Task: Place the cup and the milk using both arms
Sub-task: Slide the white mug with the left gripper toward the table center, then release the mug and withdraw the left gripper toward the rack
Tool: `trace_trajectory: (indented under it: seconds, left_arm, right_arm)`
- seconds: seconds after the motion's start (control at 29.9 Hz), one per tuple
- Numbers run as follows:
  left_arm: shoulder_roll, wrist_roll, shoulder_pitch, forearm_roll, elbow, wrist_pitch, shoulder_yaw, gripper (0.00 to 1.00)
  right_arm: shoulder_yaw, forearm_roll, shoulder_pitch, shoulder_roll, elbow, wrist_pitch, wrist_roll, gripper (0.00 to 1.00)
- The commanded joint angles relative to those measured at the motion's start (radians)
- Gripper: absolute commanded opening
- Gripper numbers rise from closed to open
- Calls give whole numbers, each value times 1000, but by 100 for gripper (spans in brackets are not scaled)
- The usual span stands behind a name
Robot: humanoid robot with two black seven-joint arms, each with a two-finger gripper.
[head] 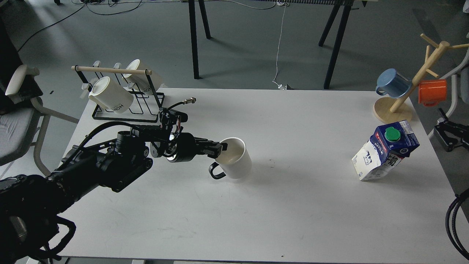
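The white cup (237, 160) with a black loop handle is near the middle of the white table (293, 205), tilted a little and low over it; I cannot tell whether it touches. My left gripper (221, 148) is shut on the cup's near rim, reaching in from the left. The milk (384, 151), a blue-topped white carton with a green cap, stands upright at the right side of the table. My right gripper (444, 133) shows only as a small dark part at the right edge, apart from the milk, its fingers not distinguishable.
A black wire rack (124, 110) with cream lettered mugs stands at the back left corner. A wooden mug tree (406, 95) with a blue mug (392, 83) and an orange mug (432, 92) stands at the back right. A chair (18, 110) is off the left edge.
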Motion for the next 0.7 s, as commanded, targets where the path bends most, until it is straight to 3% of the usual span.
trace_trajectory:
  seconds: [0.0, 0.43, 0.53, 0.67]
  left_arm:
    - [0, 0, 7, 1, 1, 1, 0, 15]
    - [14, 0, 18, -12, -1, 1, -5, 24]
    - [21, 0, 15, -18, -11, -7, -17, 45]
    - [32, 0, 12, -106, -22, -13, -15, 56]
  right_arm:
    - [-2, 0, -3, 0, 0, 0, 0, 95]
    - [0, 0, -17, 0, 2, 0, 0, 95]
    - [1, 0, -17, 0, 2, 0, 2, 95]
    - [9, 0, -19, 0, 2, 0, 0, 95]
